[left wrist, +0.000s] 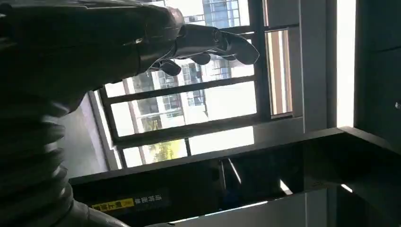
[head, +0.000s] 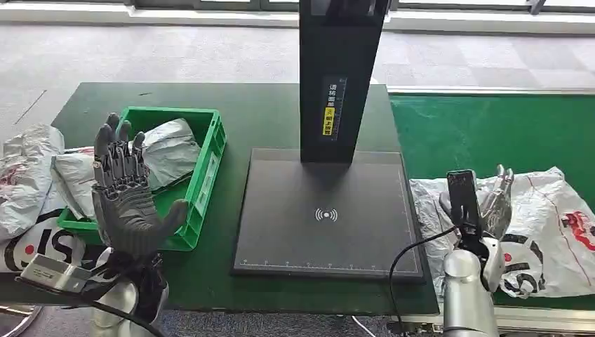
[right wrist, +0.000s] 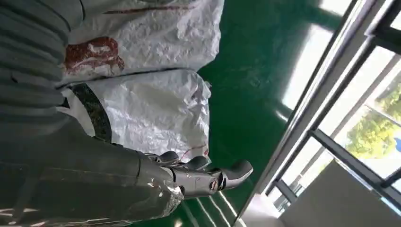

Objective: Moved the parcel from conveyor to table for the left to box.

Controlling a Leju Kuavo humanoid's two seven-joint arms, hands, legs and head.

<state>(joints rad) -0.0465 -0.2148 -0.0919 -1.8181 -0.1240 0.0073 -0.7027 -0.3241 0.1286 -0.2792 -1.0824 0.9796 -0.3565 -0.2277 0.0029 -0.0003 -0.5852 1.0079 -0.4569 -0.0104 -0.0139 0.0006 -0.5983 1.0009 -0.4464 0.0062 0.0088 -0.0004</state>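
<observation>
A white plastic parcel (head: 544, 225) with red and black print lies crumpled on the green conveyor (head: 491, 126) at the right. My right hand (head: 483, 210) is at the parcel's near left edge, its fingers stretched out over the plastic and holding nothing. In the right wrist view the right hand (right wrist: 194, 177) lies just off the white parcel (right wrist: 156, 113). My left hand (head: 126, 193) is raised with fingers spread, empty, in front of the green box (head: 210, 151). Against the windows, the left hand (left wrist: 203, 45) is empty too.
A grey-white parcel (head: 168, 151) lies in the green box. More white bags (head: 28, 179) are heaped at the table's left end. A black scanner plate (head: 326, 210) with a tall black column (head: 340, 77) fills the table's middle.
</observation>
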